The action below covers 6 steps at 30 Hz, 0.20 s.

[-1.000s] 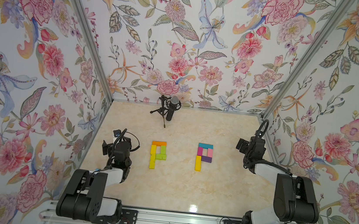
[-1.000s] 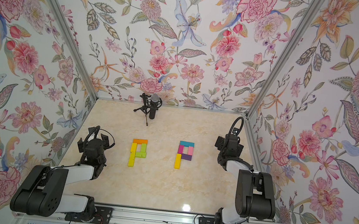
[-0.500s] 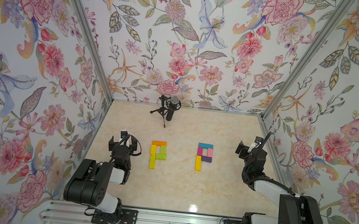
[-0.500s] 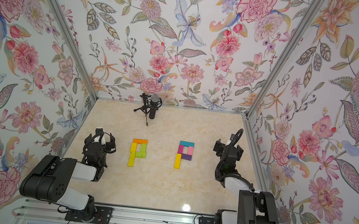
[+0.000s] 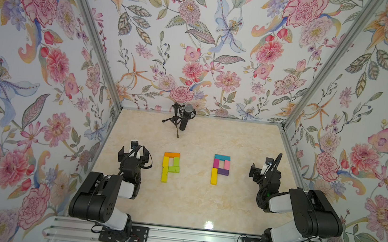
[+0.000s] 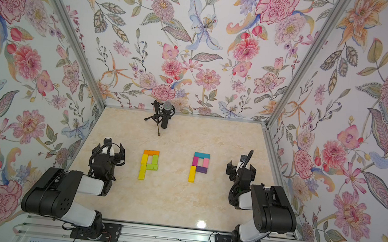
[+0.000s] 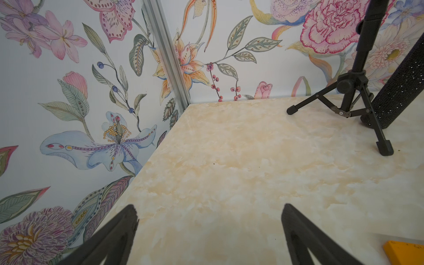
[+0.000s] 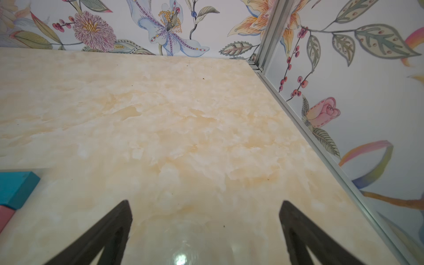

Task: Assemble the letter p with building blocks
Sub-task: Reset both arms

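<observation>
floral-papered walls [image 5: 196, 41], cream marble tabletop [image 5: 191, 207]; building blocks [image 5: 173, 168] form two p shapes between left gripper [image 7: 209, 211] and right gripper [image 8: 205, 205], both spread wide, empty.

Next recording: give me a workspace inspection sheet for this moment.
Surface: beige marbled tabletop, glare spot near front.
Job's things: two block letters lying flat; left P orange, yellow, lime green; right P teal, magenta, pink, purple, yellow.
Clutter: black microphone on tripod near back wall, apart from blocks.
Grippers: left gripper and right gripper open, empty, outside the letters.
Cables: black wrist cables loop over both arms; none touch blocks.
Surroundings: floral walls, aluminium frame posts, front rail.
</observation>
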### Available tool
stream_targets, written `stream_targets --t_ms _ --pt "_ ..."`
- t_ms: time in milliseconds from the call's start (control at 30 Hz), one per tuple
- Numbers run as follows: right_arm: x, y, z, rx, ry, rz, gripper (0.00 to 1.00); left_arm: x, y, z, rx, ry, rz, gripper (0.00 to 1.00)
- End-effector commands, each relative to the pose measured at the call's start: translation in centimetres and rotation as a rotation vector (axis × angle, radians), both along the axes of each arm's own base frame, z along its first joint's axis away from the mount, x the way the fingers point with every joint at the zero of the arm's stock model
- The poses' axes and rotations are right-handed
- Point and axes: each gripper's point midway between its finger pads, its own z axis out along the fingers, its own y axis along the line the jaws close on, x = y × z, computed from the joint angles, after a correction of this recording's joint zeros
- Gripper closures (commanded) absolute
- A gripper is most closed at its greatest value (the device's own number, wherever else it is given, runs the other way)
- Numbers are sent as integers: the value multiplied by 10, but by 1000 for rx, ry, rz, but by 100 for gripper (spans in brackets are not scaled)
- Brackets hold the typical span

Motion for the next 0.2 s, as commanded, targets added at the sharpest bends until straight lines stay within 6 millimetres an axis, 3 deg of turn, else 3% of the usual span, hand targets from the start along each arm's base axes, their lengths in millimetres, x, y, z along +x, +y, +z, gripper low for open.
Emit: stream_targets --t_ms 0,167 --pt "7 6 21 -4 -83 32 0 3 1 10 12 -35 -5 1" --pt "7 6 20 4 -78 36 0 4 -7 9 24 -29 -58 0"
